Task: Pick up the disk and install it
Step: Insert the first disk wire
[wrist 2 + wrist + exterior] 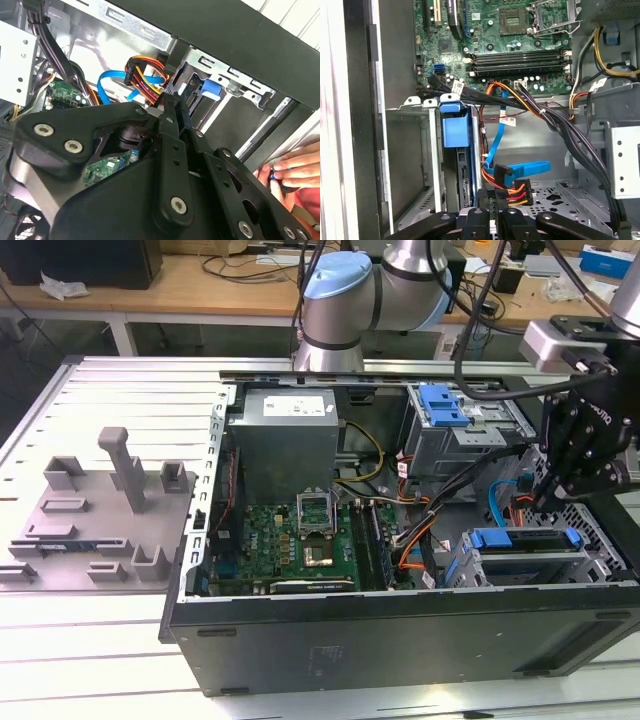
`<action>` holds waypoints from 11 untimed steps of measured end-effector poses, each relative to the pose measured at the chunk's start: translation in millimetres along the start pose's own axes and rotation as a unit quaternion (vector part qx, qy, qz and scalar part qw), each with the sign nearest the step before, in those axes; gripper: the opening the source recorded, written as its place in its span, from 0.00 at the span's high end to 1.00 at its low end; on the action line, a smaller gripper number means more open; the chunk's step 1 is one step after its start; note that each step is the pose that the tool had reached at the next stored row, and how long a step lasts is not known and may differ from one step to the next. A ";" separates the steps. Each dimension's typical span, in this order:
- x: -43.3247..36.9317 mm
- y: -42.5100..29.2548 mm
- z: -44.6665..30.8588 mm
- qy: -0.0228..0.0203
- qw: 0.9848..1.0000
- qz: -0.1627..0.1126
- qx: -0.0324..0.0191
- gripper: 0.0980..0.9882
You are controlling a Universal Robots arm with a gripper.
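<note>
the disk [524, 540] is seen slotted in the drive cage [434, 165], at the exterior view's right on the near side of the computer case [400, 640]. it is kept square by its blue bracket [455, 131]. the pincer [495, 212] is held just beside it, drawn narrow with something gripped, close by the blue data cable [525, 169].

free: perforated case floor [565, 194] beside disk [455, 133] | blocked: blue cable [530, 168], black cable bundle [559, 123] crossing

The disk [524, 540], silver with a blue bracket, sits slotted in its drive bay [470, 565], just beside the end effector [546, 504].
</note>
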State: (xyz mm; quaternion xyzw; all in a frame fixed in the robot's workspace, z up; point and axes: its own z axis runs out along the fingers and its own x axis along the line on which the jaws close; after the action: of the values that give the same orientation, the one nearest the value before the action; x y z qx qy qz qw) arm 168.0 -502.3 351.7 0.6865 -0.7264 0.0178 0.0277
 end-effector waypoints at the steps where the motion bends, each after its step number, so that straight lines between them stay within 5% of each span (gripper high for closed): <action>1: 0.0 -0.1 0.0 0.000 1.000 -0.004 0.000 0.93; 3: -0.1 -0.1 0.0 0.001 1.000 -0.007 0.001 0.93; 6: 0.0 0.0 -0.2 0.012 1.000 -0.007 0.001 0.93; 11: 0.3 -0.1 -0.2 0.013 1.000 -0.007 0.001 0.93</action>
State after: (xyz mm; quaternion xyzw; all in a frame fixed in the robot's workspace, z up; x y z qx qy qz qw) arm 168.1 -502.6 352.0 0.6913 -0.7212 0.0271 0.0362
